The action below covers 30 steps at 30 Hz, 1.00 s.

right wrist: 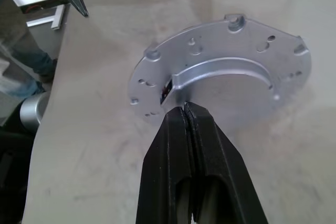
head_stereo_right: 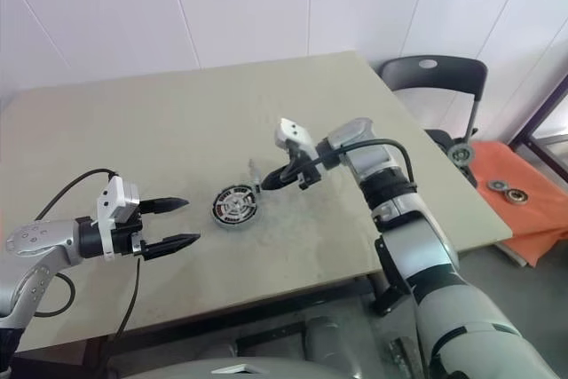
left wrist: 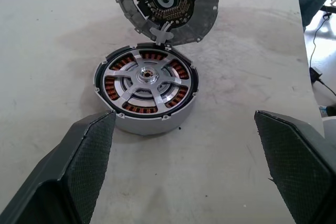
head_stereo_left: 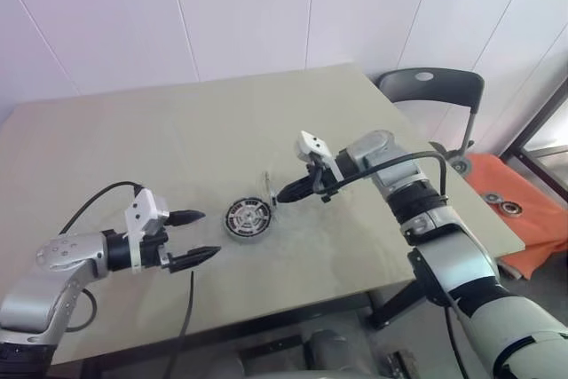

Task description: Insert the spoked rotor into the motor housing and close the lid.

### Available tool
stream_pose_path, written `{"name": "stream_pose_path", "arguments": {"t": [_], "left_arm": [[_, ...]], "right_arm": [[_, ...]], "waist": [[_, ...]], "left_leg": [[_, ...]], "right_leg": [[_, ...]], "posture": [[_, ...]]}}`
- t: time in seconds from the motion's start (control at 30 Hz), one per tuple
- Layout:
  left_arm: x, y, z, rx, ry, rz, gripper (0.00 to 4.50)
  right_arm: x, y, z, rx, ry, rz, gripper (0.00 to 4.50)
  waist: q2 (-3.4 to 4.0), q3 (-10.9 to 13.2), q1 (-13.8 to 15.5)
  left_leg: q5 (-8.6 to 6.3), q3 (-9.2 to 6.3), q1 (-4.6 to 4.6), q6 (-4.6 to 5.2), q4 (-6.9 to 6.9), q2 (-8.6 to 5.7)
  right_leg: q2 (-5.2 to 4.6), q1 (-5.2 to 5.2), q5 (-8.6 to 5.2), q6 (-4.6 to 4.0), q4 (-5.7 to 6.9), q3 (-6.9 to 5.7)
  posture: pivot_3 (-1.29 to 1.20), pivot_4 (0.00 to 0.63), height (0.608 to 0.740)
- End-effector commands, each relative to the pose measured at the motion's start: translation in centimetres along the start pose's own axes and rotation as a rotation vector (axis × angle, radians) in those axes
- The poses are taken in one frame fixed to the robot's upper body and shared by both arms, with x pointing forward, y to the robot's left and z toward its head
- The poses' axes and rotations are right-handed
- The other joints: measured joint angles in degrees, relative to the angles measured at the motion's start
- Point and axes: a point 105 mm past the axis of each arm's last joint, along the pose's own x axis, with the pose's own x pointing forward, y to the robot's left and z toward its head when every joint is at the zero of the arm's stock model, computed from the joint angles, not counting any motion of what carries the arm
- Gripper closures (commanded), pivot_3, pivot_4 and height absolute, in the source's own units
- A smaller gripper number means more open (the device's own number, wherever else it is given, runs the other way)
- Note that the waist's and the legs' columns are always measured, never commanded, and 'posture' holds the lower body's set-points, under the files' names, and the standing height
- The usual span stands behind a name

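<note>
Right gripper jaws closed against raised lid; left gripper level, jaws wide.

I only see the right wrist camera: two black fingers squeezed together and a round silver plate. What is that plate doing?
Observer: It is the lid, tilted up on edge at the rim of the housing, which lies open on the table. The right gripper has its shut tip at the lid's back.
Operator: Is the rotor in yet?
Observer: Yes. The rotor sits inside the housing, with copper windings showing between its spokes.
Operator: Where is my other hand?
Observer: The left gripper hovers open on the housing's other side, apart from it.
</note>
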Motion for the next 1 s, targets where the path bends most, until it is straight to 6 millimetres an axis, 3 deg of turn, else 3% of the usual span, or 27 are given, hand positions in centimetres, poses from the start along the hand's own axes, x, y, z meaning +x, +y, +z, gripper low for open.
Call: {"name": "stream_pose_path", "arguments": {"t": [0.03,0.43,0.6,1.0], "left_arm": [[-0.1,0.0,1.1,0.033,-0.032,0.005,0.00],[-0.1,-0.1,1.0,0.029,-0.038,0.020,0.00],[-0.2,-0.2,0.8,0.024,-0.035,0.025,0.00],[-0.8,0.9,0.9,0.038,-0.025,0.056,0.00]], "right_arm": [[0.6,0.0,2.2,-0.064,-0.024,0.007,4.46],[3.8,-1.7,1.9,0.063,-0.056,-0.049,4.46],[4.5,-1.5,0.6,0.055,-0.002,-0.032,4.46],[6.8,-1.4,0.4,0.101,-0.010,-0.039,4.46]], "waist": [[0.00,0.0,0.0],[-0.01,0.0,-0.1],[-0.01,0.0,0.0],[-0.01,0.0,-0.2]], "left_leg": [[0.00,0.00,0.00,0.00,0.00,0.00],[0.00,-0.01,0.01,0.00,0.01,0.00],[0.00,-0.01,-0.02,0.00,0.00,0.00],[0.00,-0.03,0.01,0.00,0.00,0.00]], "right_leg": [[0.00,0.00,0.00,0.00,0.00,0.00],[0.00,0.00,0.00,0.00,0.02,-0.01],[-0.01,0.00,0.00,0.00,0.00,-0.01],[0.01,-0.01,0.00,0.00,0.05,-0.02]], "posture": [[0.00,0.000,0.740],[0.00,0.000,0.740],[0.00,0.000,0.740],[0.00,0.000,0.740]]}}
